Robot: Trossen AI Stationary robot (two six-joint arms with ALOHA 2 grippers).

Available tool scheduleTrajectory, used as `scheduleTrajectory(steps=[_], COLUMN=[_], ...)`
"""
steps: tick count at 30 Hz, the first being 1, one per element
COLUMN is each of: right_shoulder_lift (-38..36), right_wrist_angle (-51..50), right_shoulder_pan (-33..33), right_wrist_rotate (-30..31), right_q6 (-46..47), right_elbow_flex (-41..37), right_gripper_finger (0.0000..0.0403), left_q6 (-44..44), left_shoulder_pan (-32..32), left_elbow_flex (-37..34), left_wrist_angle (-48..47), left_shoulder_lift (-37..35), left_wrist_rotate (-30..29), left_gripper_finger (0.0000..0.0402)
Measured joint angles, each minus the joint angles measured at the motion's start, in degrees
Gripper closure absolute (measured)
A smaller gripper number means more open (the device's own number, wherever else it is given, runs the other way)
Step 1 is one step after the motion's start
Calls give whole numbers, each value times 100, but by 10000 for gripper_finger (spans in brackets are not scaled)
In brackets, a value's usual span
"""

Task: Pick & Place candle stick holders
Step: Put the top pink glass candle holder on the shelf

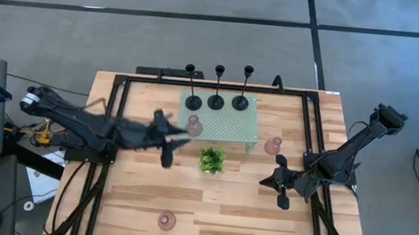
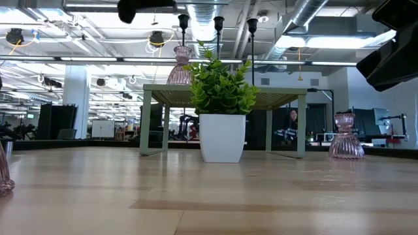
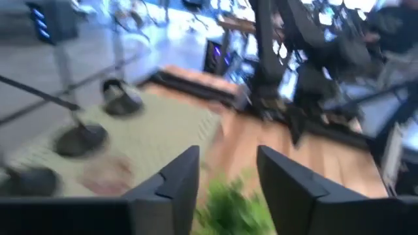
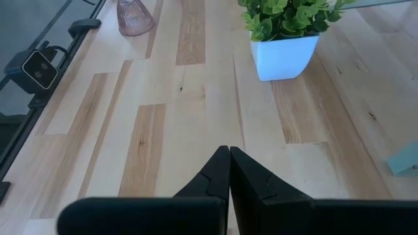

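Left end effector (image 1: 180, 133) open, empty, just left of green stand (image 1: 232, 123). Right end effector (image 4: 229, 171) closed, empty, over tabletop (image 1: 225, 202). Three black holders (image 1: 216, 101) plus pink holder (image 1: 193, 125) on stand. Two pink holders (image 1: 272, 146) on tabletop.

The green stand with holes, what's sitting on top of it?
On the mint-green stand sit three black candle holders in a row and one pink glass holder. The left gripper hovers open beside that pink one.
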Motion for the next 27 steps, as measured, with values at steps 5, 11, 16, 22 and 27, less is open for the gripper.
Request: scheduleTrajectory(steps=[5, 11, 16, 22, 27], right_shoulder_lift=[0, 0, 0, 0, 0], right_wrist_angle=[2, -3, -6, -9, -9], right_shoulder_pan=[-13, -11, -11, -11, -11], right_wrist_rotate=[21, 24, 24, 26, 26], right_q6=[0, -2, -2, -48, -48], right_elbow_flex=[0, 0, 0, 0, 0], right_gripper_finger=[403, 403, 403, 403, 403], left_q6=[-141, -31, -13, 31, 272], left_shoulder_pan=[-258, -197, -199, -172, -45], left_elbow_flex=[-328, -334, -334, -334, -332], left_wrist_angle=[884, 1977, 2185, 2229, 2244], left_shoulder_lift=[906, 1906, 2299, 2318, 2291], left_wrist_rotate=[-453, -1660, -2339, -2613, -2613], left_gripper_finger=[321, 393, 397, 397, 398])
